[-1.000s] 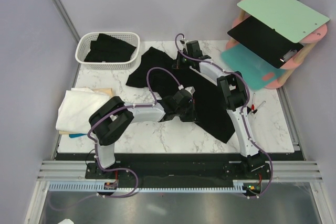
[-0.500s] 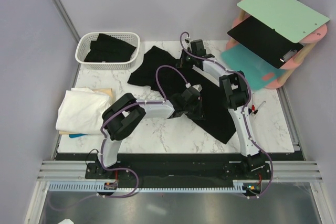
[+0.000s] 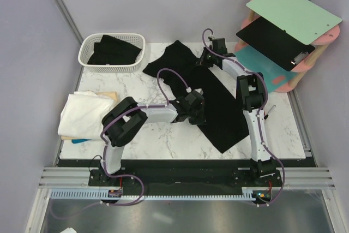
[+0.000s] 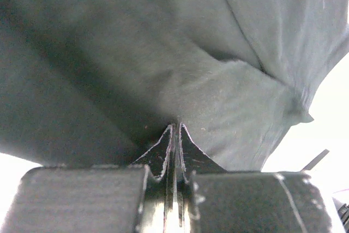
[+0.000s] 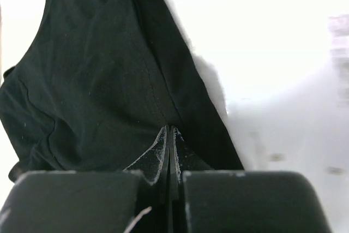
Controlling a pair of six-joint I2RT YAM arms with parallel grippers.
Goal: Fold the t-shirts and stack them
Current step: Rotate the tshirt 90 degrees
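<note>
A black t-shirt [image 3: 215, 105] lies spread across the middle of the marble table [image 3: 163, 140]. My left gripper [image 3: 197, 112] is shut on its left edge; in the left wrist view the jaws [image 4: 175, 129] pinch dark cloth [image 4: 163, 53]. My right gripper [image 3: 209, 55] is shut on the shirt's far edge; in the right wrist view the tips [image 5: 169, 129] clamp black fabric [image 5: 98, 80]. More black shirts [image 3: 113, 49] fill the white basket [image 3: 87, 58]. Folded white and cream shirts [image 3: 84, 114] lie at the left.
A pink rack [image 3: 283, 80] with a green board [image 3: 292, 12], a black board [image 3: 272, 42] and a teal board [image 3: 256, 69] stands at the back right. A blue item [image 3: 79, 141] pokes out under the white stack. A small red-tipped tool [image 3: 267, 112] lies at the right.
The right gripper has carried the black shirt's far edge to the right and away from the arms' bases. The cloth has turned on the table.
</note>
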